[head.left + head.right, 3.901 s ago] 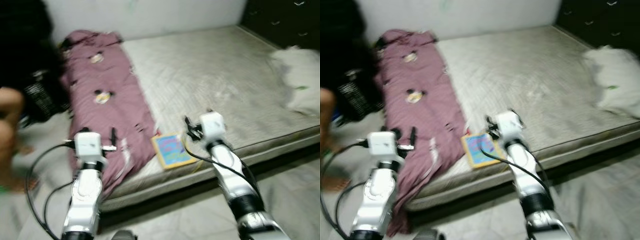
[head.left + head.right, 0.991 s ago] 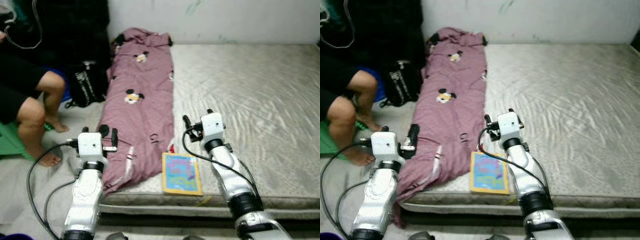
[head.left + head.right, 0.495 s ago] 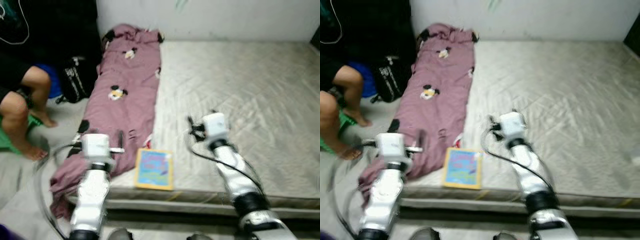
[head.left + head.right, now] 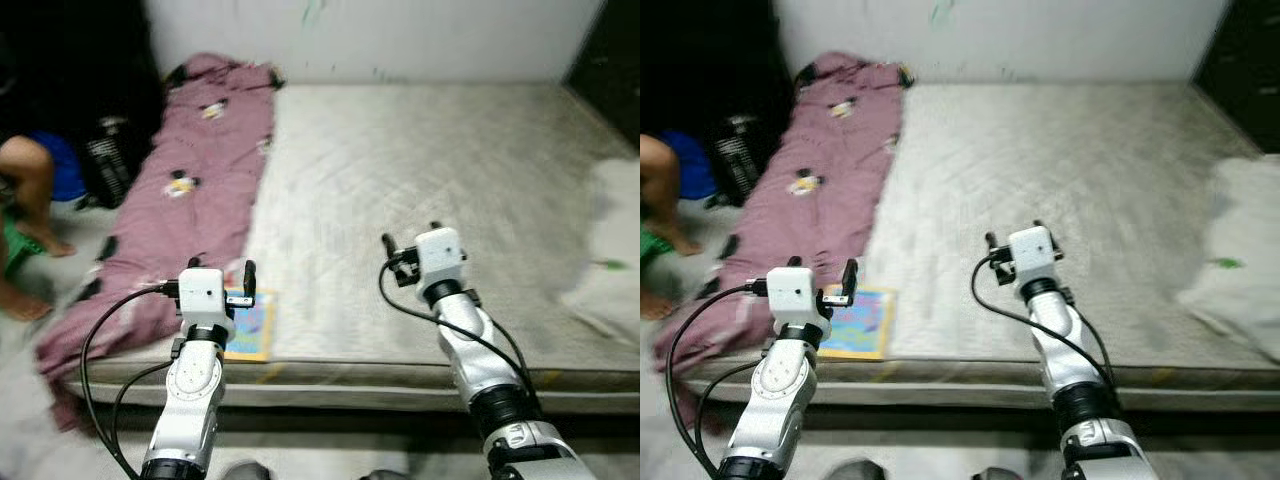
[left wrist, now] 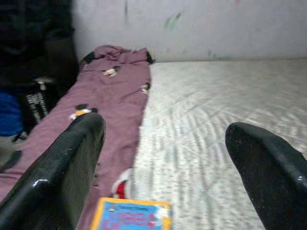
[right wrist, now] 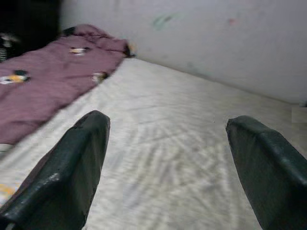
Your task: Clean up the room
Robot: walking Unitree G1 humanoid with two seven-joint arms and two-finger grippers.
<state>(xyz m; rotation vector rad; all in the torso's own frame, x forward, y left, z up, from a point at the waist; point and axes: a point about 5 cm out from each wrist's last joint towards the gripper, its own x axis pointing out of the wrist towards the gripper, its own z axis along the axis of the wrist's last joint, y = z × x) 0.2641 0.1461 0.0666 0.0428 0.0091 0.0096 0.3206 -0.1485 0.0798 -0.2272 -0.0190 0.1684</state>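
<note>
A grey mattress (image 4: pixel 420 150) lies on the floor before me. A maroon blanket (image 4: pixel 170 190) with cartoon prints stretches along its left side and hangs over the near corner. A colourful picture book (image 4: pixel 248 325) rests at the near left edge, just beyond my left gripper (image 4: pixel 222 267). That gripper is open, holding nothing; its wrist view shows the book (image 5: pixel 132 215) below its fingers (image 5: pixel 67 163). My right gripper (image 4: pixel 412 236) hovers over the near middle of the mattress, open and empty. A white crumpled cloth or pillow (image 4: pixel 610 250) lies at the right edge.
A person's bare leg (image 4: pixel 25 170) and a black bag (image 4: pixel 105 165) are on the floor left of the mattress. A white wall (image 4: pixel 400 35) backs the bed, and dark furniture (image 4: pixel 610 60) stands at the far right. Grey floor runs along the near edge.
The camera has swung to the right, so the blanket, book and person sit further left and the white cloth has come into view. Both grippers stay open and empty.
</note>
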